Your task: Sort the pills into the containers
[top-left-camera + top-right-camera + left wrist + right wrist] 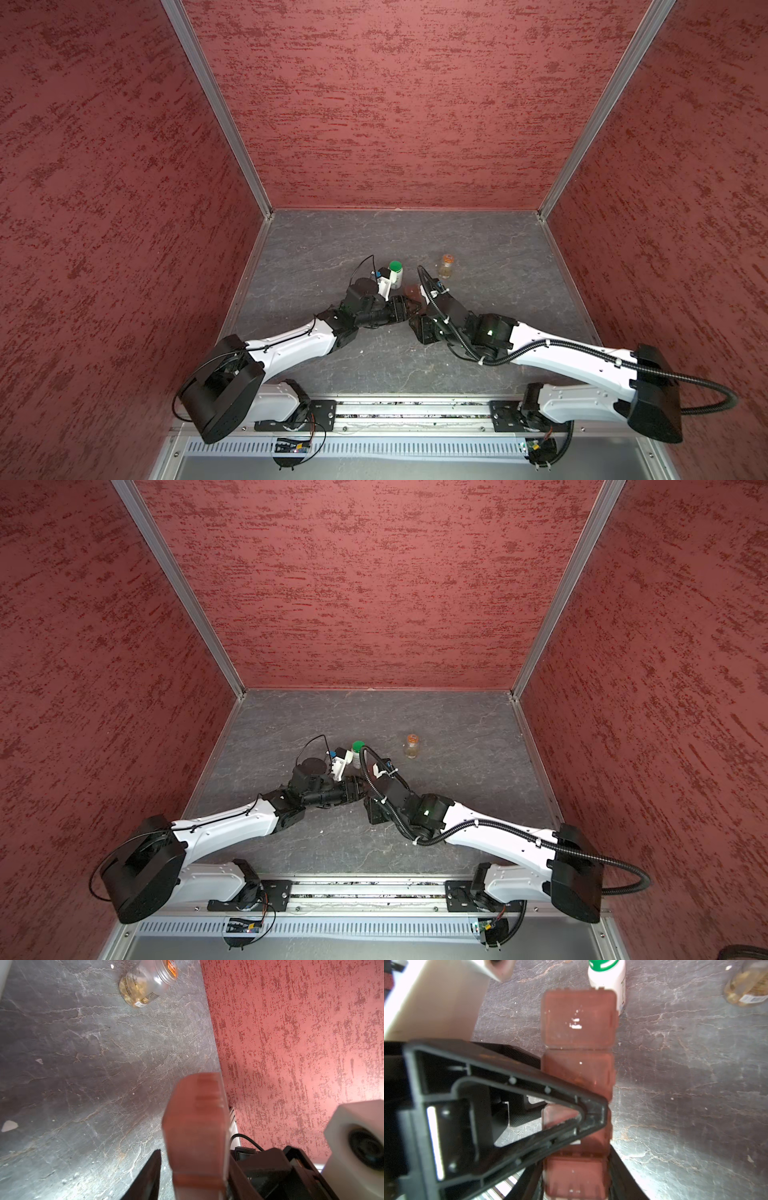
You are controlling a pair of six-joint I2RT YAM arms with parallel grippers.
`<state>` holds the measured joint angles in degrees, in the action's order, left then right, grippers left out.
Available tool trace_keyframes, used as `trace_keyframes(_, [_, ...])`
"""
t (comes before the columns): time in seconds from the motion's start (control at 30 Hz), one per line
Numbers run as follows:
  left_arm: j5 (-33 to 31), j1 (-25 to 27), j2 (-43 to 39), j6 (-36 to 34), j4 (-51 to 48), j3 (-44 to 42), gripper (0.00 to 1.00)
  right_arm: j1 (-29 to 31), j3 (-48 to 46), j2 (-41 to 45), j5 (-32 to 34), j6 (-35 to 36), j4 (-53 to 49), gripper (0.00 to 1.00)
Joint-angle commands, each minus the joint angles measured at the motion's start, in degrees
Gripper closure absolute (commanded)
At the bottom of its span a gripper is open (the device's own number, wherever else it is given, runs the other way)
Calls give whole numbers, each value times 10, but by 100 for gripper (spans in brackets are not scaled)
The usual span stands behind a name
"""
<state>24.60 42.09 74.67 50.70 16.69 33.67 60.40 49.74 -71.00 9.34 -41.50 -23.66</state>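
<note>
Right gripper (575, 1176) has the red pill box (579, 1020) clamped mid-table, just short of the green-capped bottle (395, 274). Left gripper (195, 1159) sits narrow around the same box; pinching or not, I can't tell. If they tug crosswise, it could twist free or topple that bottle.

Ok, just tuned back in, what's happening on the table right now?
Both arms meet mid-table at the red pill organizer. The right pincer grips one end of it. The left pincer straddles the strip, though I cannot tell if it is pinching. The green-capped white bottle and the clear capsule bottle stand behind, lids on.
</note>
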Motion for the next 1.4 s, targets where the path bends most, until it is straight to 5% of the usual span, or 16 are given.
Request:
trace_keyframes(0.0, [4, 2, -4, -2, 15, 4, 58, -5, -6, -1, -8, 6, 21, 56])
trace_keyframes(0.13, [5, 2, -1, -3, 15, 5, 68, -4, -7, -2, -10, 6, 24, 55])
trace_keyframes(0.4, [4, -13, 5, -1, 22, -9, 82, -5, -13, 26, -12, 4, 23, 33])
trace_keyframes(0.97, [28, -20, 14, -2, 36, -13, 100, -44, -63, 51, -76, -3, 87, 33])
trace_keyframes(1.37, [52, -24, 33, 3, 64, -27, 100, -60, -86, 29, -153, 6, 142, 49])
